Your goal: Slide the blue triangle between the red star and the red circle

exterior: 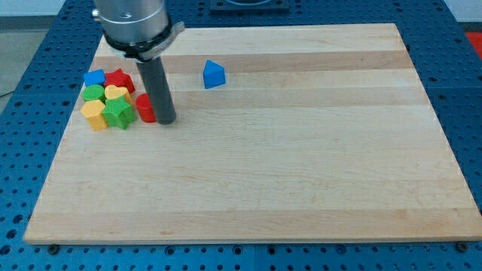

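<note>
The blue triangle [214, 74] lies alone on the wooden board [301, 165], near the view's top, left of centre. The red star [119, 79] sits at the top of a cluster of blocks at the view's left. The red circle [144, 108] is at the cluster's right side, partly hidden behind my rod. My tip [166, 120] rests on the board right next to the red circle, on its right, and below and left of the blue triangle.
The cluster also holds a blue block [94, 77], a green block [93, 92], a yellow heart [116, 93], a yellow block [94, 114] and a green star [118, 114]. A blue perforated table [30, 150] surrounds the board.
</note>
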Controlling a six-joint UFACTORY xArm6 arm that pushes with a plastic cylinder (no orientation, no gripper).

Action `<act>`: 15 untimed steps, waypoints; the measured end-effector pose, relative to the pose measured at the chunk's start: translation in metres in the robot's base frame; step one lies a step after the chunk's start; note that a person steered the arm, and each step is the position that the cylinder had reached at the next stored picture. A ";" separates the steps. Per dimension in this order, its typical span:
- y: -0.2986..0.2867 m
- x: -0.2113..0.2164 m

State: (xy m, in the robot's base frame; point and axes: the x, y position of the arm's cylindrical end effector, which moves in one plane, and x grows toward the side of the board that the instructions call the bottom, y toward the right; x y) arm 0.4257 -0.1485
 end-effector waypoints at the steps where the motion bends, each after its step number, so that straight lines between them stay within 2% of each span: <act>1: -0.017 -0.001; 2: -0.009 0.001; 3: 0.048 -0.003; 4: 0.124 -0.039; 5: 0.147 -0.080; 6: 0.125 -0.097; 8: 0.030 -0.082; 11: 0.035 -0.061; 13: -0.016 -0.057; 15: -0.019 -0.053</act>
State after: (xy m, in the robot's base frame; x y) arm 0.3724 -0.1671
